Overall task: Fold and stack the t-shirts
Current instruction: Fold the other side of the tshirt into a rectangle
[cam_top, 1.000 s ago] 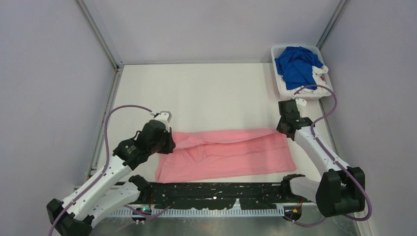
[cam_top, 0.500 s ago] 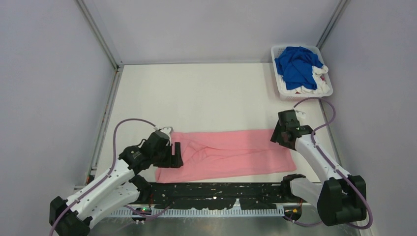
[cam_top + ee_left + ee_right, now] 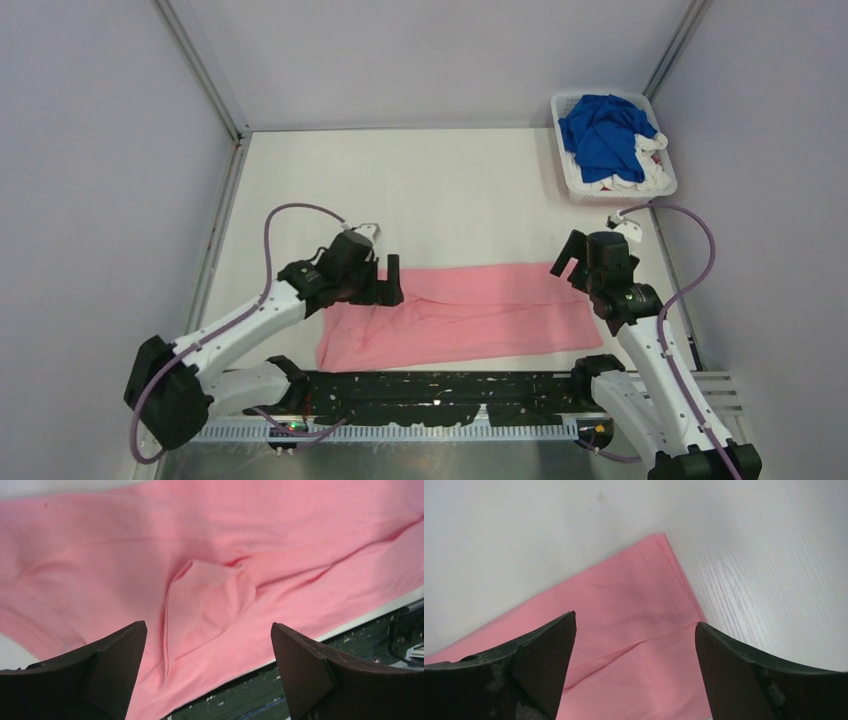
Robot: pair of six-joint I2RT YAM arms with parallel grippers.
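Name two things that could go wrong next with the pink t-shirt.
1. The pink t-shirt has a raised pucker near its left end; another fold may press that crease in.
2. Its near edge lies close to the black rail; dragging it could snag there.

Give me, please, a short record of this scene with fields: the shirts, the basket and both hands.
Pink shirt: folded into a long strip, flat on the table, at its near edge
Blue shirt: crumpled, in the basket, on top of white cloth
Basket place: far right corner of the table
Left hand: open, empty, over the strip's left end
Right hand: open, empty, over the strip's far right corner
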